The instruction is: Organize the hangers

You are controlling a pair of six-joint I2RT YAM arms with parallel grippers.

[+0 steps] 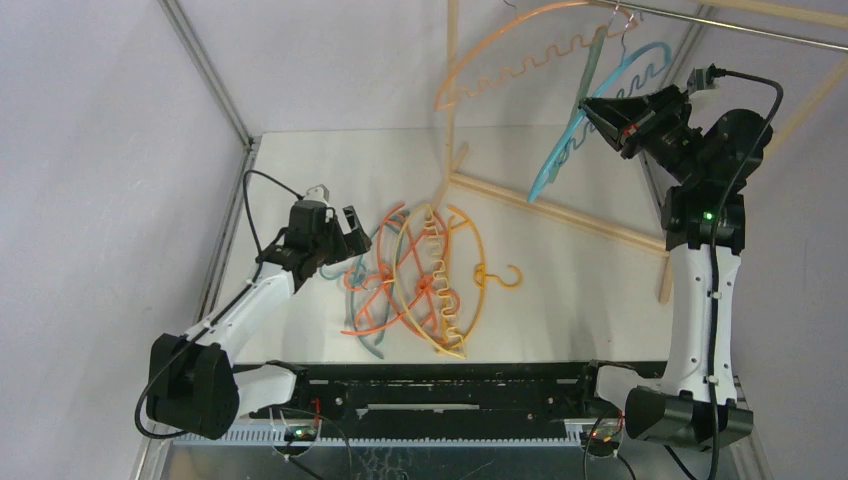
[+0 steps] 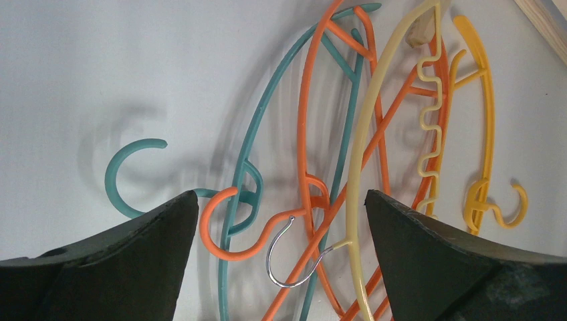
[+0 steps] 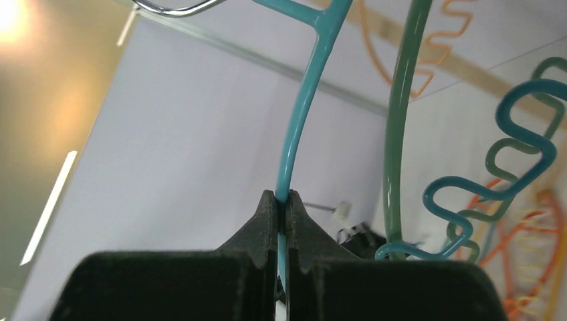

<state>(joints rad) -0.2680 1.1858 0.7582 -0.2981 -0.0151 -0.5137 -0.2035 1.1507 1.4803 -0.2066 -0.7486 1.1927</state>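
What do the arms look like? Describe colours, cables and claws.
Left arm and right arm: white links, black joints and bases, black cables looping alongside. The right arm shows a green light. Left claw and right claw have black, wedge-shaped fingers.

A heap of hangers lay on the table, near its middle. The left gripper stood just left of it. Behind, to the right, other hangers hung from a rail, the right gripper at one of them.
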